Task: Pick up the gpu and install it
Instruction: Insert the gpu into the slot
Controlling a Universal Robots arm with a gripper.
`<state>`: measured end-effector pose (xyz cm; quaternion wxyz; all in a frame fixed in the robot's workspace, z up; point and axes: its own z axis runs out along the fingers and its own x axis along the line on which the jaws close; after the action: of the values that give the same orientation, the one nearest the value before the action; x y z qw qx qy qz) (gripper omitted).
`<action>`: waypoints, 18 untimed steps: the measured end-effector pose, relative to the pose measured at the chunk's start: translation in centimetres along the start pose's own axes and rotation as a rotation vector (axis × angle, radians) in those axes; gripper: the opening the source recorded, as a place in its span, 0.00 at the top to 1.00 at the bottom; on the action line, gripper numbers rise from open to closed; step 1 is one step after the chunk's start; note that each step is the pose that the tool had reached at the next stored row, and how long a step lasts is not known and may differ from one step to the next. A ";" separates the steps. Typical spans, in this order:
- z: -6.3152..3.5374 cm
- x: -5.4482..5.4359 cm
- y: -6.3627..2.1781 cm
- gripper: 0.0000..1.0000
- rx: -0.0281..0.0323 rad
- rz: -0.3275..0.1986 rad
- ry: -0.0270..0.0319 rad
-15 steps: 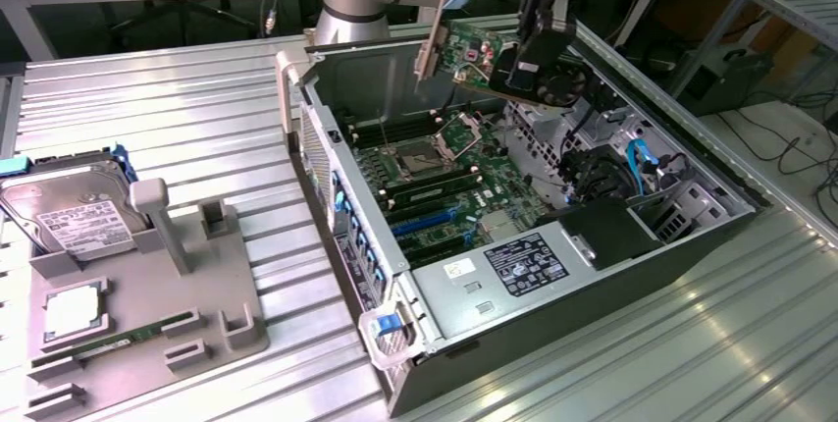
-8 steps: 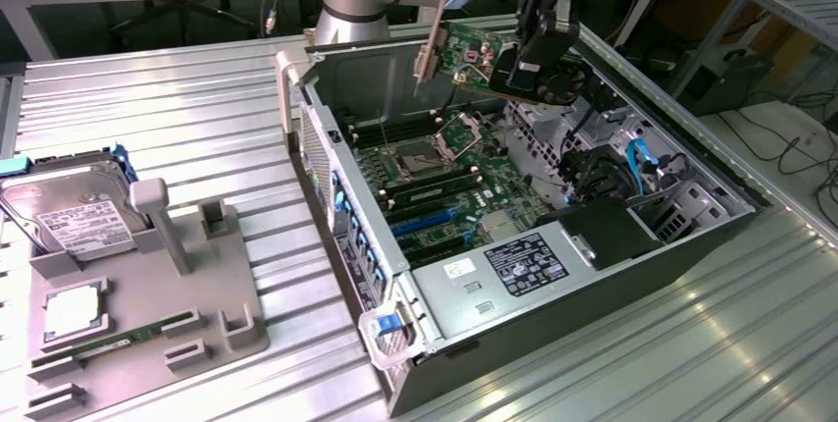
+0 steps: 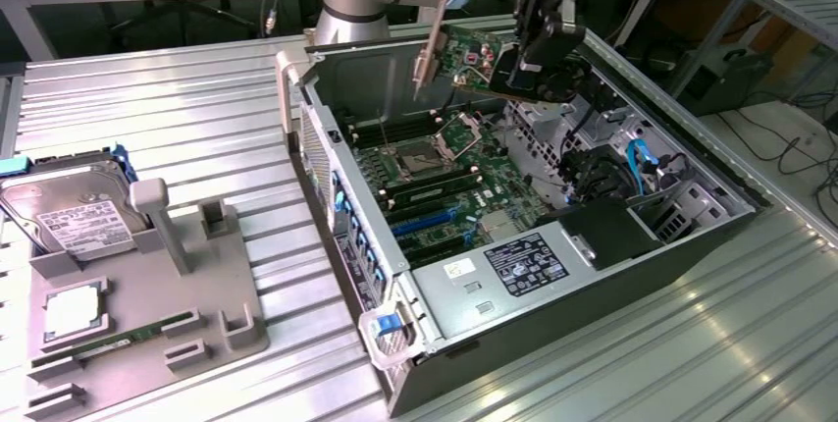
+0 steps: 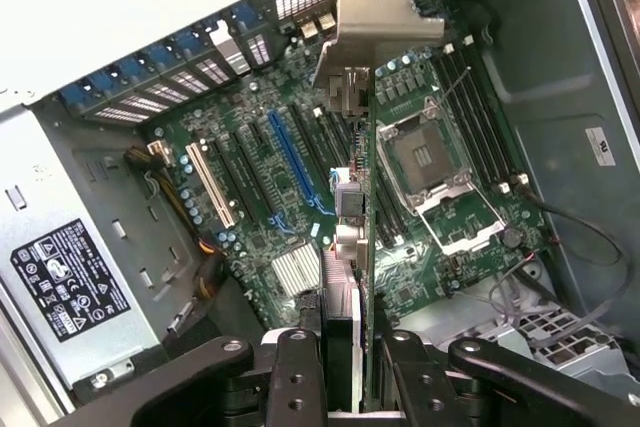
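Claw: my gripper [image 4: 345,347] is clamped on the gpu [image 4: 352,227], its two black fingers [image 4: 295,377] pressing the card's edge from either side, seen edge-on in the wrist view.
Card position: I hold the gpu [image 3: 478,61] in the air above the open computer case [image 3: 681,172], toward the far end of the chassis in the exterior view. It touches nothing but my fingers.
Card attitude: its silver end bracket [image 4: 365,22] leads, pointing toward the case's rear wall with the blue slot latches [image 4: 150,72]. In the exterior view the bracket [image 3: 430,44] hangs down, tilted.
Board below: I see the motherboard [image 4: 250,177] with a long blue slot [image 4: 295,162], a white slot [image 4: 212,185] beside it, and the processor socket [image 4: 430,162].
Step in hand: I judge pickup done and the carry under way; seating has not begun, since the card is well clear of the board.
Alignment: the card's edge sits between the blue slot and the socket, not over the slot as far as I can tell.
Next move calls for: I judge it needs the card shifted sideways over the slot, squared to it, and the bracket matched to the rear opening, with a straight, gentle lowering.
Off to the side: the grey parts tray [image 3: 196,343] holding a hard drive [image 3: 73,218] is well apart from the case.
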<state>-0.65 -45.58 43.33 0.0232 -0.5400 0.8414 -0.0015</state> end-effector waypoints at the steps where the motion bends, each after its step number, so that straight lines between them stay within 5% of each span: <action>1: 0.00 0.0 0.00 0.73 0.0000 -0.005 -0.0002; 18: 0.04 0.0 0.00 0.73 -0.0057 -0.228 -0.0077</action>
<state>-0.65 -45.58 43.29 0.0245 -0.6323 0.7744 0.0003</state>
